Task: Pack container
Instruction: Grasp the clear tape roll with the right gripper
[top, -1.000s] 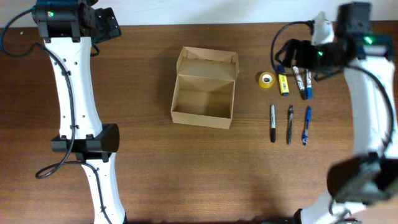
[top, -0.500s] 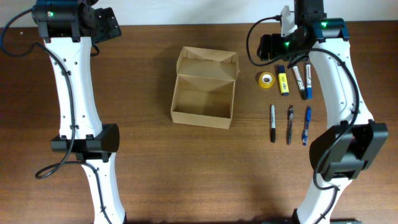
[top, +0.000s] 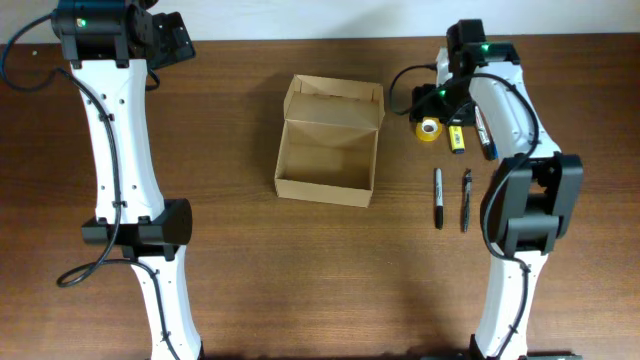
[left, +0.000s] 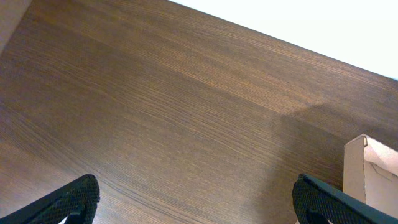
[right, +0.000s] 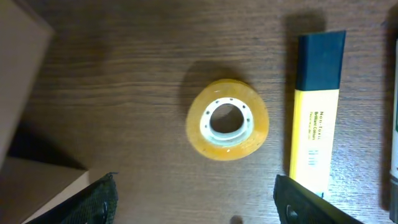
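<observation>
The box (top: 328, 162) sits open on the bench (top: 260, 285). Right of the box, the right pincer (right: 196, 202) hangs spread wide above a tape roll (right: 227, 119). Far left of the box, the left pincer (left: 196, 202) gapes empty.

White-shelled left arm (top: 118, 130) and right arm (top: 510, 100) carry black joint housings (top: 140, 228), a green status light (top: 82, 20) glowing near each wrist, with black cables (top: 85, 268) looping alongside.

The right gripper (right: 193, 193) is hanging with jaws spread wide over the yellow tape roll (right: 227, 119). Bare dark wooden tabletop (right: 124, 93) is lying open between the roll and the tan cardboard box (right: 31, 186), while the yellow blue-capped highlighter (right: 317, 124) is crowding the roll's other side.
</observation>
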